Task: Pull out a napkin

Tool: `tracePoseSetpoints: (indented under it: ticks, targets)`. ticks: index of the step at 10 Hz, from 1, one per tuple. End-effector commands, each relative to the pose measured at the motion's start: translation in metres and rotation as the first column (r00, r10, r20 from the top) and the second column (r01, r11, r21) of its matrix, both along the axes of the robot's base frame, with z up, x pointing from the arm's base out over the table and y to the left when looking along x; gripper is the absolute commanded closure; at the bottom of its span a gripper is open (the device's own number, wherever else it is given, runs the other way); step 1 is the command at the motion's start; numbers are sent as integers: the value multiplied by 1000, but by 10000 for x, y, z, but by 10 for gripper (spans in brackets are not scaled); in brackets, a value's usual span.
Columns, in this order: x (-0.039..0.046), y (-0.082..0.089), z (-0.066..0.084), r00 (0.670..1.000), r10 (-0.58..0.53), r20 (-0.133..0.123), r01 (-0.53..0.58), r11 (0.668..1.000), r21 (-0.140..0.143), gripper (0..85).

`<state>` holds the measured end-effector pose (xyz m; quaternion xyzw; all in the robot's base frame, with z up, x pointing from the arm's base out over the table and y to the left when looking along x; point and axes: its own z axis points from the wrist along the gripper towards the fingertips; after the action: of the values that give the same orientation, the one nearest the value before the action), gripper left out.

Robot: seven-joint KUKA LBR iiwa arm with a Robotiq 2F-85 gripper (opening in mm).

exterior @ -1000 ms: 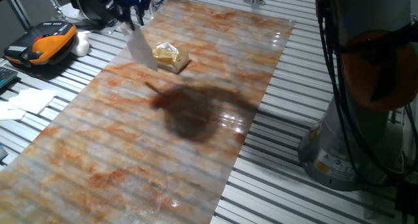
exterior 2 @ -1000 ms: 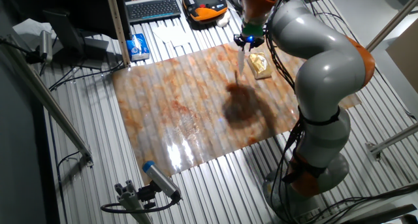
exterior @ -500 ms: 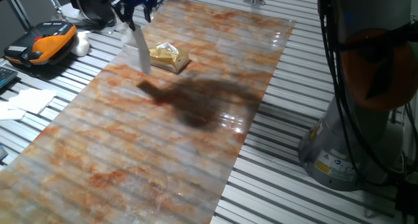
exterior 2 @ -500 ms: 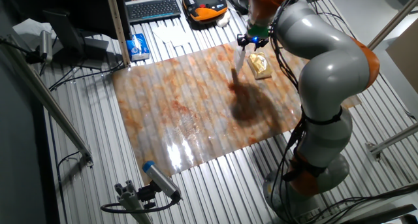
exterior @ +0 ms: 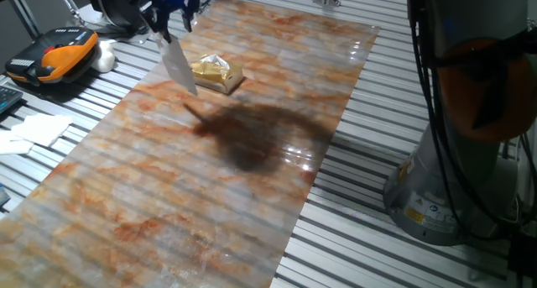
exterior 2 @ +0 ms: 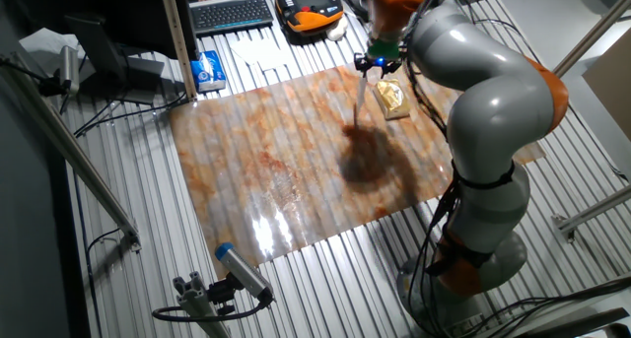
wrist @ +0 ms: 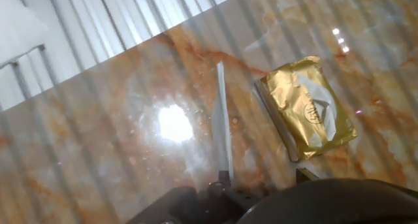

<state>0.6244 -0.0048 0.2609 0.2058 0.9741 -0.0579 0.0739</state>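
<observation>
My gripper point(exterior: 170, 19) is part open, with a thin white napkin point(exterior: 178, 65) that hangs down from it above the marbled mat, left of the small golden tissue box point(exterior: 216, 73). The napkin is free of the box and hangs clear of the mat. In the other fixed view the napkin hangs from the gripper point(exterior 2: 374, 62) beside the box point(exterior 2: 391, 100). In the hand view the napkin point(wrist: 223, 134) shows edge-on, with the golden box point(wrist: 307, 108) to its right and white tissue showing at the box's opening.
The marbled mat point(exterior: 210, 179) lies on the slatted table. An orange and black device point(exterior: 54, 54) and white paper sheets point(exterior: 38, 128) lie at the left edge. The robot base point(exterior: 470, 154) stands at the right. A keyboard point(exterior 2: 232, 13) and blue box point(exterior 2: 207, 70) lie further off.
The gripper with the hanging napkin swayed slightly left and back; the napkin swings below it. The golden box has not moved.
</observation>
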Motion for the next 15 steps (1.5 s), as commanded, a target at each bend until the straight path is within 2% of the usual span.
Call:
tracePoseSetpoints:
  ticks: [1, 2, 5, 7, 9, 11, 12, 13, 14, 15]
  targets:
    - [-11, -14, 7, 1000, -2, -1, 2, 1000, 9, 340]
    - [-19, -11, 11, 1000, -14, 1, 14, 999, 29, 340]
    - [8, -47, -14, 1000, -20, -9, 20, 999, 36, 340]
    - [27, -110, -7, 1000, -9, -15, 10, 1000, 23, 340]
    - [63, -141, -11, 999, 13, -38, -12, 999, 41, 340]
    - [105, -119, -36, 999, 0, -42, 2, 998, 58, 340]
    - [113, -117, -44, 999, 1, -45, 1, 999, 53, 340]
    - [109, -119, -38, 999, -1, -46, 4, 998, 58, 510]
    - [95, -112, -21, 999, -9, -45, 12, 998, 69, 510]
    - [76, -112, -5, 999, -12, -45, 14, 998, 61, 510]
